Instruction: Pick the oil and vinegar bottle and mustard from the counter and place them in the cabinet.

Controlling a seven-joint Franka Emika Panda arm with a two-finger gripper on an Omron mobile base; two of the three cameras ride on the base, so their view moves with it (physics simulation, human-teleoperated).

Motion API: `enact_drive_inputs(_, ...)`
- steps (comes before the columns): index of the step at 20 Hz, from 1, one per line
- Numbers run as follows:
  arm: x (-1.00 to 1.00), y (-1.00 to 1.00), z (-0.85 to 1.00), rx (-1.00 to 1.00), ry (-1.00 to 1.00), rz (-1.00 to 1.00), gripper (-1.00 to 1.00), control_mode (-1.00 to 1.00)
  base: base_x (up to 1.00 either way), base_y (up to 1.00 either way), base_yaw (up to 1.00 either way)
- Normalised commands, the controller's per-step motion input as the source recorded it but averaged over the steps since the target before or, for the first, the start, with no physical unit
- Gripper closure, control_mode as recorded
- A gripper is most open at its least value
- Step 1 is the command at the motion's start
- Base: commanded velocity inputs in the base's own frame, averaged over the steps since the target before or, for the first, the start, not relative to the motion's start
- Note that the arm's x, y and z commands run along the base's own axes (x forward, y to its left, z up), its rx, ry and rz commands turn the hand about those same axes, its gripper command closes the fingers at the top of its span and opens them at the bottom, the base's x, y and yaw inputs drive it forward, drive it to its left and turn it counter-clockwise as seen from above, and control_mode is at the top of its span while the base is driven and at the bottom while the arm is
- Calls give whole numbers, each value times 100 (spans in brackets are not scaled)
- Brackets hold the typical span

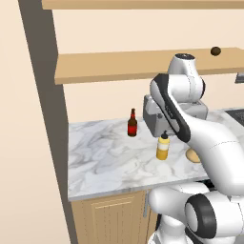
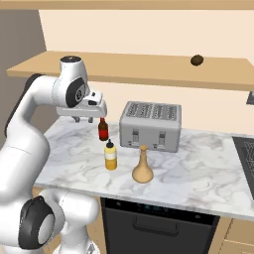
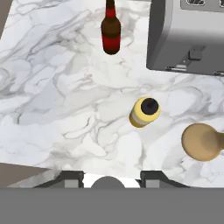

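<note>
The mustard (image 3: 145, 112), a small yellow squeeze bottle, stands upright on the white marble counter (image 3: 65, 109). My gripper (image 3: 111, 177) hovers above it and a little toward the counter's front, jaws open with nothing between them. From the right base the gripper (image 2: 83, 119) hangs over the counter's left part, up and left of the mustard (image 2: 110, 156). The oil and vinegar bottle (image 2: 142, 168), a tan flask with a thin neck, stands just right of the mustard, in front of the toaster. In the left base view my arm partly hides the flask (image 1: 193, 155). The cabinet shelf (image 1: 109, 66) runs above the counter.
A small dark red bottle (image 2: 103, 130) stands behind the mustard. The silver toaster (image 2: 151, 126) sits at the back. A dark round object (image 2: 197, 60) lies on the shelf. A dark upright panel (image 1: 45, 95) closes the left side. A cooktop (image 2: 245, 154) lies at the right.
</note>
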Motion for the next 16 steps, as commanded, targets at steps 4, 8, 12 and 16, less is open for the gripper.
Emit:
enact_drive_inputs(4,-3,0,0,0,0,0,-100,-100,0,0,0)
enact_drive_inputs(8,-24,0,0,0,0,0,-100,-100,0,0,0)
enact_drive_inputs(12,-32,-3,0,0,-2,0,-100,-100,0,0,0)
enact_drive_inputs(16,-39,-10,-4,0,-4,0,-100,-100,0,0,0)
